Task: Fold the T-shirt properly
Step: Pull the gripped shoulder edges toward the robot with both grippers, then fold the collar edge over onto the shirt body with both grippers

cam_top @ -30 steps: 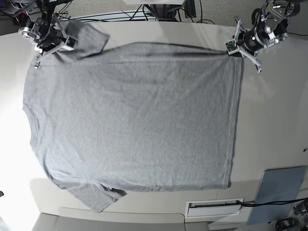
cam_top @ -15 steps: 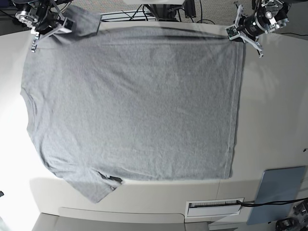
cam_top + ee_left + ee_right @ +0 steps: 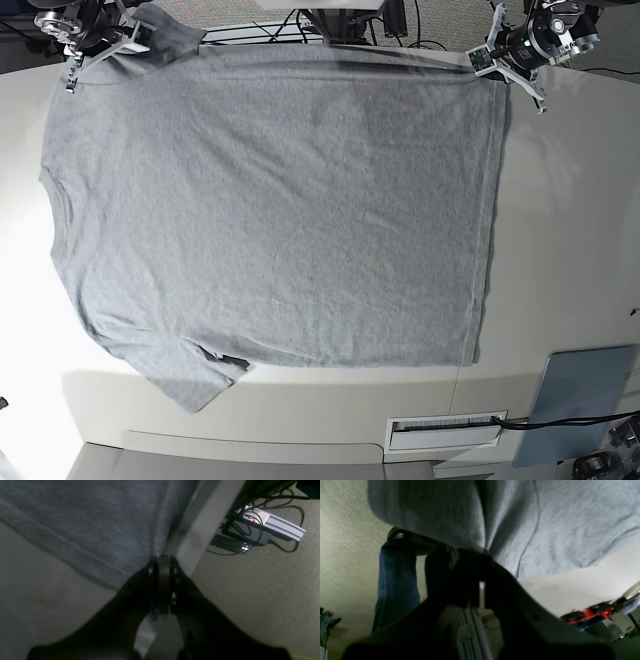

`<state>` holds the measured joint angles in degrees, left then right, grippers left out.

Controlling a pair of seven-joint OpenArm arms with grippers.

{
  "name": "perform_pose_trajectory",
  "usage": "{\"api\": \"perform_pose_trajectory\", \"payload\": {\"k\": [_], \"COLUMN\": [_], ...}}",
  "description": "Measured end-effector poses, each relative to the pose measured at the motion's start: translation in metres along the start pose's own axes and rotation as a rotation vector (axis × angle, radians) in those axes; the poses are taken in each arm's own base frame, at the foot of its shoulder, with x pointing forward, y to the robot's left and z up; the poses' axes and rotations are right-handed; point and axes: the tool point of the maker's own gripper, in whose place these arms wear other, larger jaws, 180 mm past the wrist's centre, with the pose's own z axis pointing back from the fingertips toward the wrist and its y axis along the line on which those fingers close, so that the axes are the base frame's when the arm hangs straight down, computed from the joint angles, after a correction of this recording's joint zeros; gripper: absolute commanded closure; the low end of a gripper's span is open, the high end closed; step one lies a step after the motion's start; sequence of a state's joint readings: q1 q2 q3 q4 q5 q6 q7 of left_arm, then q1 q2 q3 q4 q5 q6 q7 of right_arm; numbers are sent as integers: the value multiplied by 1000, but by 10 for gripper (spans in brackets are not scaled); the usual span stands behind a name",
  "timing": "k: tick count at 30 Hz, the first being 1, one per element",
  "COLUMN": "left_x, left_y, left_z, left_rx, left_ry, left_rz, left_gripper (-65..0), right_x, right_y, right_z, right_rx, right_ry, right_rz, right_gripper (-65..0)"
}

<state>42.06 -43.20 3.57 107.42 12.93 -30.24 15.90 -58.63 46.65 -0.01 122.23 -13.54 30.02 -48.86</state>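
The heather-grey T-shirt point(image 3: 280, 210) lies spread flat on the table point(image 3: 570, 220), plain side up, collar at the left, hem at the right. No lettering shows. My left gripper point(image 3: 487, 66) is at the far right corner, shut on the hem corner. In the left wrist view its fingertips point(image 3: 161, 560) pinch the cloth point(image 3: 87, 517) right at the table's back edge. My right gripper point(image 3: 128, 42) is at the far left, shut on the shoulder beside the far sleeve. In the right wrist view the fabric point(image 3: 545, 517) bunches at its tips point(image 3: 480, 553).
A blue-grey pad point(image 3: 585, 400) and a white labelled strip point(image 3: 445, 430) lie near the front right. Beyond the back edge are a power box with cables point(image 3: 260, 527) on the floor and a person's jeans leg point(image 3: 395, 587).
Both grippers have drawn the shirt's far edge toward the table's back edge. The whole shirt has slid that way and its far edge is straighter.
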Motion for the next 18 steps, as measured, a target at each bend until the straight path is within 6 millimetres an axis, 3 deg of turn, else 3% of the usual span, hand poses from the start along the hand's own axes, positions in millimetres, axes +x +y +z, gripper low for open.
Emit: {"api": "perform_pose_trajectory", "payload": {"k": [6,12,18], "left_x": [0,-6,-16], "left_y": [0,9,26], "left_z": [0,5,19], "left_rx": [1,-26,-11], "left_ry": [0,17,42], "left_rz": [0,9,68], "left_gripper": [0,0,0], "right_x": [0,1,13], "right_y": [-5,-60,-84], "right_z": [0,3,6], "right_rx": [-17,-177,-218], "right_ry": [3,-15,-83], "right_rz": [3,-55,-102], "right_gripper": [0,0,0]}}
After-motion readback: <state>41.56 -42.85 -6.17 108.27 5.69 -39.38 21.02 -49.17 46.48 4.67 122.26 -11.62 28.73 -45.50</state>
